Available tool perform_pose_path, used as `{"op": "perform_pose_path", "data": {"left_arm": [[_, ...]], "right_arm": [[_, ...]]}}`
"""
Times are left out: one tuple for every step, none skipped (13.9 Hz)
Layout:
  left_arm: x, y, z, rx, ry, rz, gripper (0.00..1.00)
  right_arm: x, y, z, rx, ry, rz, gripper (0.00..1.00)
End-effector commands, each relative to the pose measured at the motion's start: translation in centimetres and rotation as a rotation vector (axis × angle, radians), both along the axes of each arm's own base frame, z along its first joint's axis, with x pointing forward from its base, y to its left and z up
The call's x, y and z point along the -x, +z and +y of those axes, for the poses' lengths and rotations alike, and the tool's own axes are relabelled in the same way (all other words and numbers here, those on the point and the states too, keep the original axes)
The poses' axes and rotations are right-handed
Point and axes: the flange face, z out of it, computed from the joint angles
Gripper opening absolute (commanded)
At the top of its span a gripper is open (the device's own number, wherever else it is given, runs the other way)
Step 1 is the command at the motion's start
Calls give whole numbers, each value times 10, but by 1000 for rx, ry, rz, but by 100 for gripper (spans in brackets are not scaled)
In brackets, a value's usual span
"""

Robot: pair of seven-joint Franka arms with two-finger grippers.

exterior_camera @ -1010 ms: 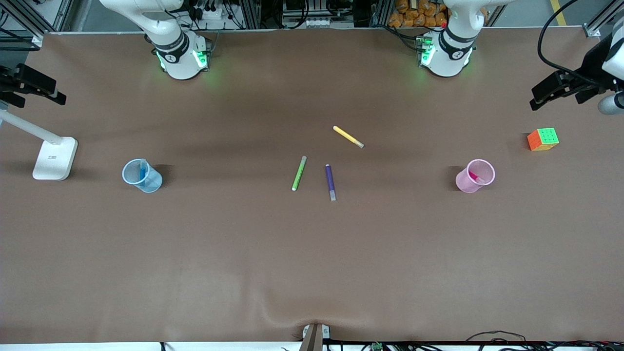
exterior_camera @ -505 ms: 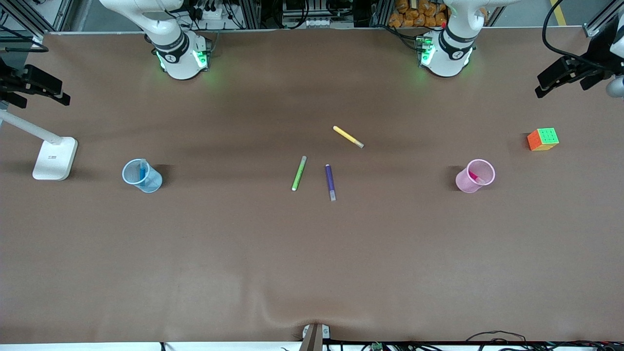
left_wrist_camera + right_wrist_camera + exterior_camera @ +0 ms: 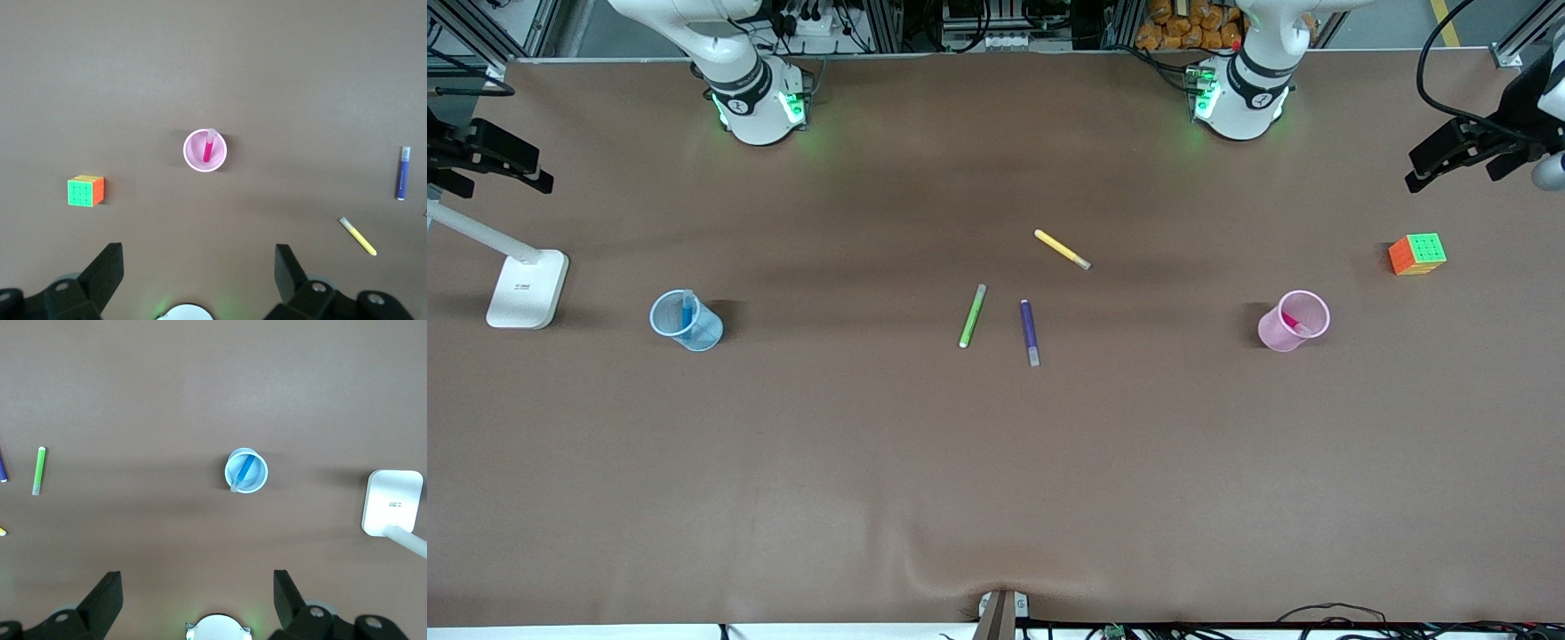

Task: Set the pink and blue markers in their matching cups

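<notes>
a: so how far along are they?

b: looks finished to me. the blue marker [image 3: 687, 311] stands in the pale blue cup [image 3: 686, 321], toward the right arm's end of the table, and the pink marker [image 3: 1294, 323] is leaning inside the pale pink cup [image 3: 1293, 321], toward the left arm's end.

a: and the claws?

b: both up in the air and holding nothing. the left gripper [image 3: 199, 270] has its 2 fingers spread wide, high over the table at its own end, above the patch just by the rubik's cube [image 3: 1416, 254]. the right gripper [image 3: 197, 590] is spread just as wide, high over the table edge by the white lamp base [image 3: 527, 288].

a: what about the 3 markers in the middle?

b: the green marker [image 3: 972, 316], purple marker [image 3: 1029, 332] and yellow marker [image 3: 1062, 249] lie flat on the brown table [image 3: 996, 480], well apart from both cups. they aren't part of the job, so i'd say nothing is left but for the arms to wait or park.
</notes>
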Motion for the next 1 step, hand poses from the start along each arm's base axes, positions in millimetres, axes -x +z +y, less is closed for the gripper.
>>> {"op": "perform_pose_path", "data": {"left_arm": [[-4,8,8,-17,-12,-15,100]], "right_arm": [[6,6,2,21,-6,-11,100]]}}
